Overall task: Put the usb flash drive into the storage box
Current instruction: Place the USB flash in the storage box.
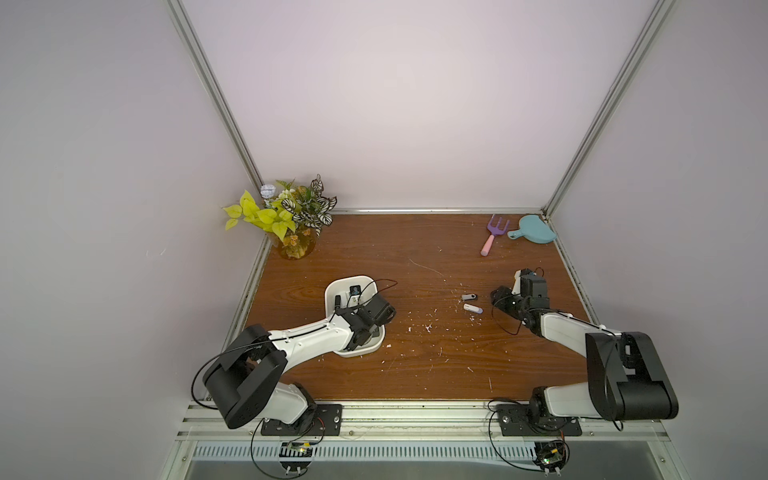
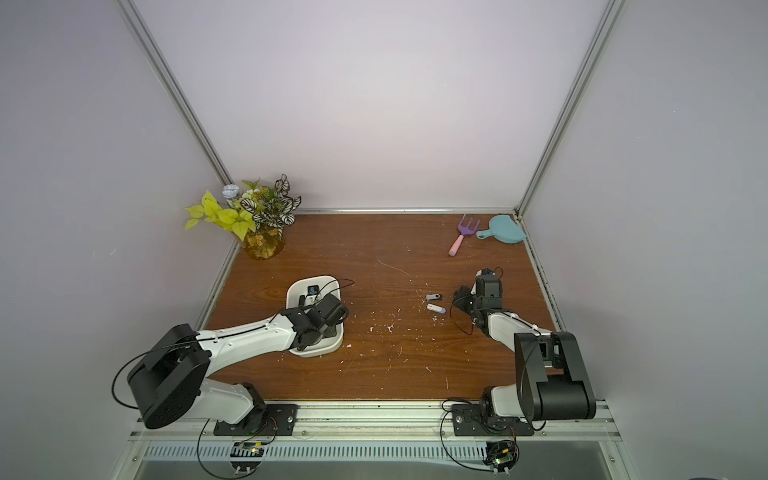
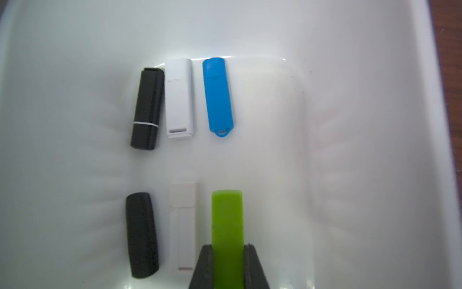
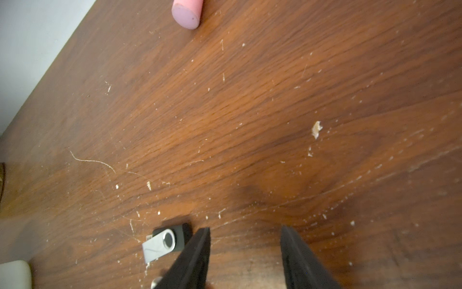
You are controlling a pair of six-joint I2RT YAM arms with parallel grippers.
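The left gripper (image 3: 228,270) is pinching a green drive (image 3: 227,225) and holding it inside the box (image 3: 375,100), low over the floor and next to five drives already lying in two neat rows. I am guessing the risk here is in the letting go: the green drive is sitting close beside a white drive (image 3: 182,225), so jaws spreading wide could be nudging that neighbour, or the drive could be tipping onto it if it is dropped from a height I cannot judge.

The right gripper (image 4: 245,250) is hanging over the table (image 4: 250,125) with its jaws parted and nothing between them. A black swivel drive (image 4: 166,241) is lying just outside one finger (image 4: 197,255), not in the gap, so closing now would be catching air or flicking the drive away. A white drive with a purple end (image 1: 473,308) is waiting near it on the table.

The plant (image 1: 286,216), fork (image 1: 492,235) and blue scoop (image 1: 534,230) are sitting well apart at the back, blocking nothing.
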